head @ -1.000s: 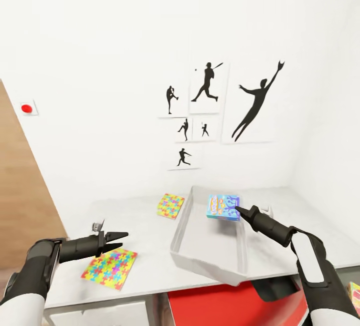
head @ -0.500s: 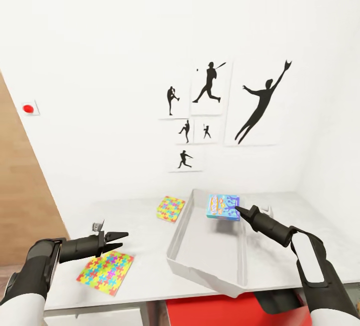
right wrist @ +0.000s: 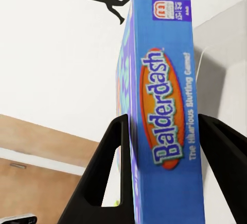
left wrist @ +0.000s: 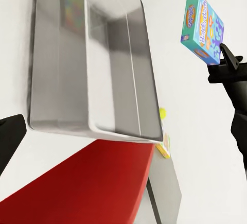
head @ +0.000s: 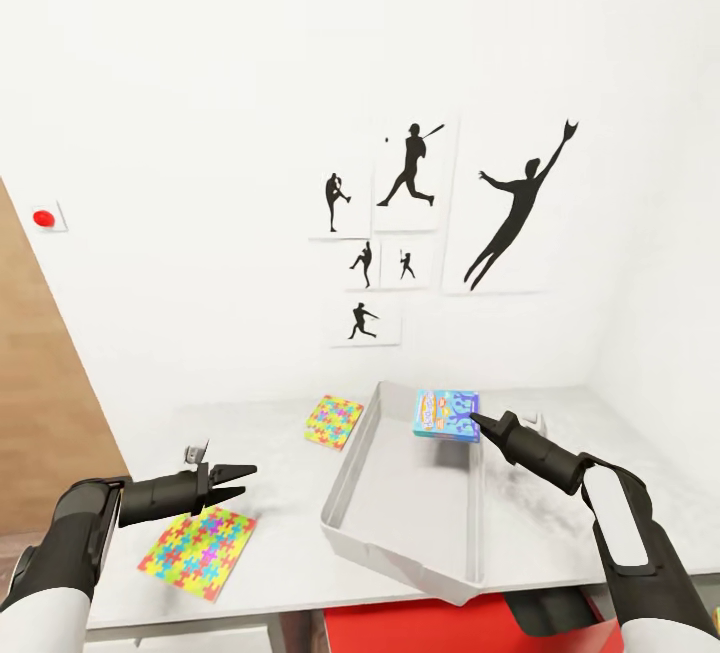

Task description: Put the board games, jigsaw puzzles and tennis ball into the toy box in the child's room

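Over toy box (head: 400, 503), right gripper (head: 478, 423) still grips board game (head: 446, 415) (camera shifted).

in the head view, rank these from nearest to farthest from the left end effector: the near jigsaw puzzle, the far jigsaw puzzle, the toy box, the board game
1. Near jigsaw puzzle: on the table just under and in front of the left end effector.
2. Toy box: its near left wall, to the right.
3. Far jigsaw puzzle: further back, beside the box's far left corner.
4. Board game: held in the right end effector over the box's far end.
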